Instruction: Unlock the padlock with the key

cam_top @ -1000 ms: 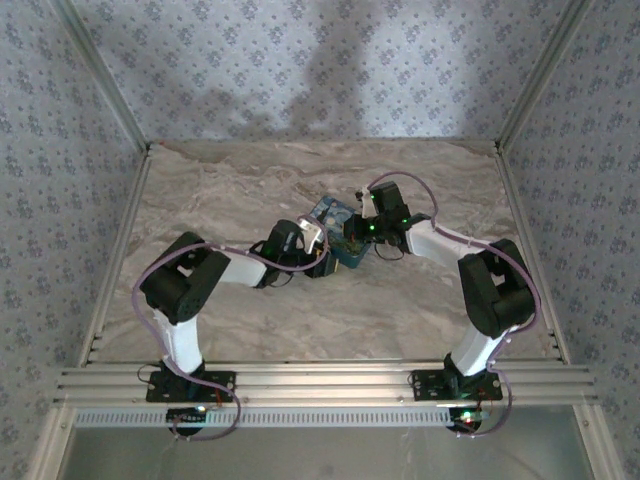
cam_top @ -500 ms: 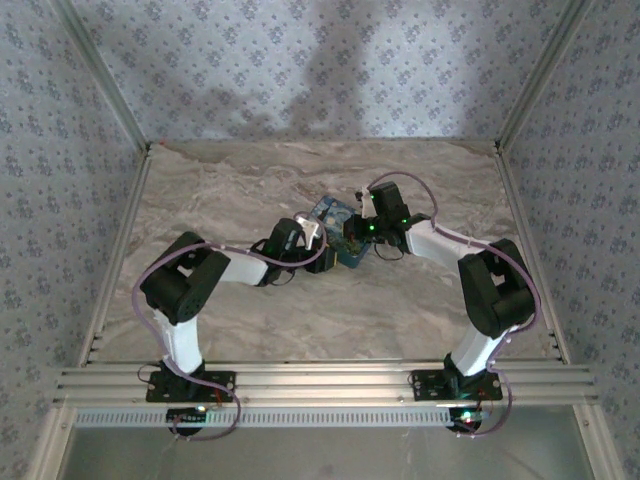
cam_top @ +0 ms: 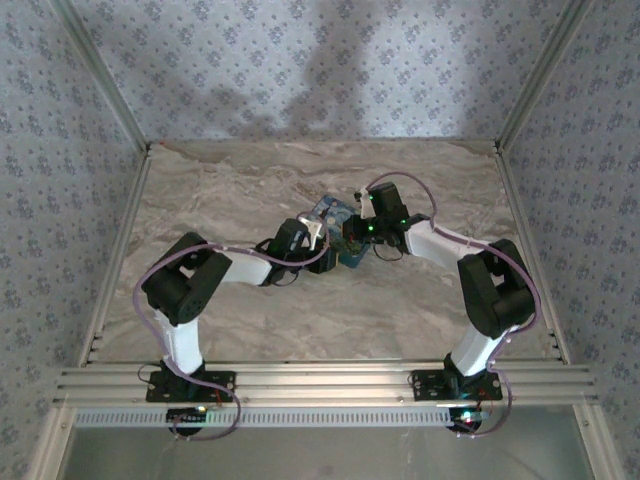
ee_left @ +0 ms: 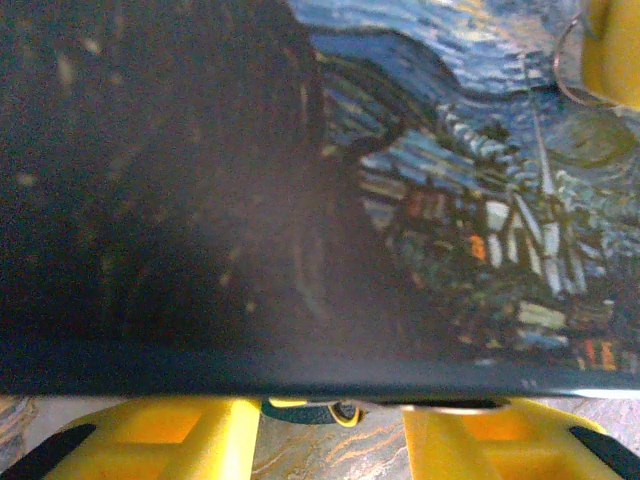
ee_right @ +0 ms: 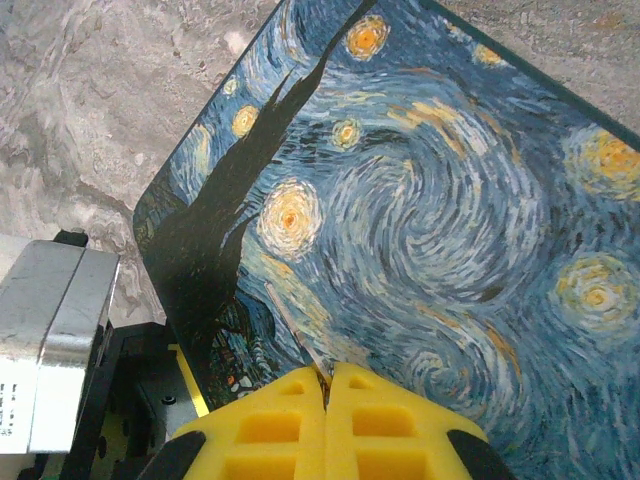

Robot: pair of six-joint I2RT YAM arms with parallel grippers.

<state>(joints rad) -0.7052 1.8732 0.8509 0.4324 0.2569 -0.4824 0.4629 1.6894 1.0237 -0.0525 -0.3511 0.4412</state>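
Bracketing the tiny teal-blue padlock (ee_left: 305,410), the left hand (ee_left: 330,432) is held half open, empty. Thin silvery metal key (ee_right: 295,325) is pinched in the shut right hand (ee_right: 327,385); padlock likely needs clamping before insertion.

I see the box (cam_top: 328,210) at the middle of the tabletop (cam_top: 220,190). My left arm (cam_top: 250,268) reaches it from 8 o'clock and my right arm (cam_top: 440,240) from 3 o'clock, with the key (ee_right: 298,335) over the box in its jaws.

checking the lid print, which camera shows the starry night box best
Right wrist: the starry-night box has its lid sharp and well lit, with swirls and stars clear. Left wrist sees the box very close, half dark and blurry. In top external the box is a small blue patch.
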